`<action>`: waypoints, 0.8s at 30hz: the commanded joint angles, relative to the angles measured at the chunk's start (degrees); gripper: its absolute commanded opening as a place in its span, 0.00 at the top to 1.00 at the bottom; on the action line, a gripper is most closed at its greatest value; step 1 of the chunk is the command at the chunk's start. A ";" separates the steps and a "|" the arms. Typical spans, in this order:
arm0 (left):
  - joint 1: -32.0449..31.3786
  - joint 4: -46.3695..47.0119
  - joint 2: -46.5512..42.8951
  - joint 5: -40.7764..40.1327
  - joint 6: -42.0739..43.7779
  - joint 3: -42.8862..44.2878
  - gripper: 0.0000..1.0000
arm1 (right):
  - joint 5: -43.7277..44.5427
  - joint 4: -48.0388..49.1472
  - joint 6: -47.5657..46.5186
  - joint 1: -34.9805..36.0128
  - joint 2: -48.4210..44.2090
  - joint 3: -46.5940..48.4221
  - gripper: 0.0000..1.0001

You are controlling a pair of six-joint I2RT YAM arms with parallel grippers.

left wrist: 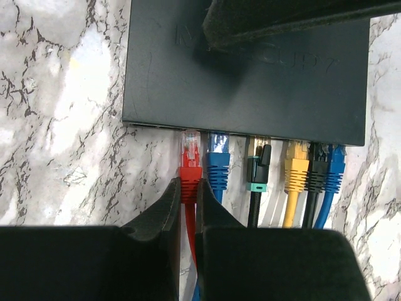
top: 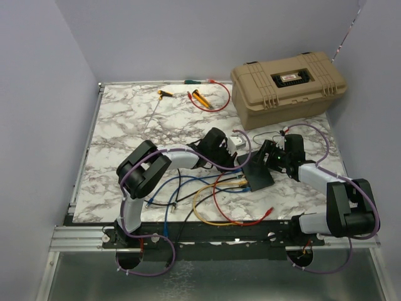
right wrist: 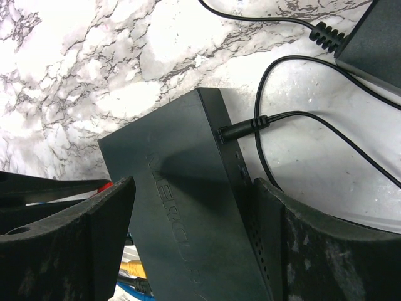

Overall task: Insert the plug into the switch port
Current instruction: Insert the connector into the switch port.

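We're at the middle of the marble table [top: 125, 125], where both arms meet over the switch [left wrist: 250, 88]. It lies flat between them, its row of ports facing the left arm, well in front of the big tan case [top: 288, 84] at the back right.

The left gripper [left wrist: 188, 191] has its fingers pressed tight on the red plug [left wrist: 190, 164], pinching the red boot just behind the clear tip. That tip is right up at the port edge, at the left end of the row. More clear plastic shows on it than on the blue plug [left wrist: 218, 166] just beside it. Whether it is seated, I cannot tell.

Further along that edge sit a black plug with a green band [left wrist: 257, 170], a yellow plug [left wrist: 296, 170], a plain black plug [left wrist: 318, 174] and a second blue plug [left wrist: 336, 168], side by side.

On the other side, the right gripper [right wrist: 191, 185] straddles the switch. Its fingers are spread wide, one on each side, with the pads against the box and clamping it. A thin power cord [right wrist: 301, 116] is plugged into the switch near one corner, and the black adapter [right wrist: 376, 37] lies on the marble just beyond.
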 commanded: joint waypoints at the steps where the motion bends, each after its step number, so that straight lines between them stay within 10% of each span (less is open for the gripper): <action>1: -1.44 6.53 -3.48 5.41 -0.60 -0.70 1.00 | -2.99 -1.95 1.40 0.53 2.13 -1.66 0.21; 24: -1.62 10.07 -0.61 4.35 -4.52 -0.16 1.00 | -6.55 -3.09 2.44 0.53 5.43 -1.32 0.21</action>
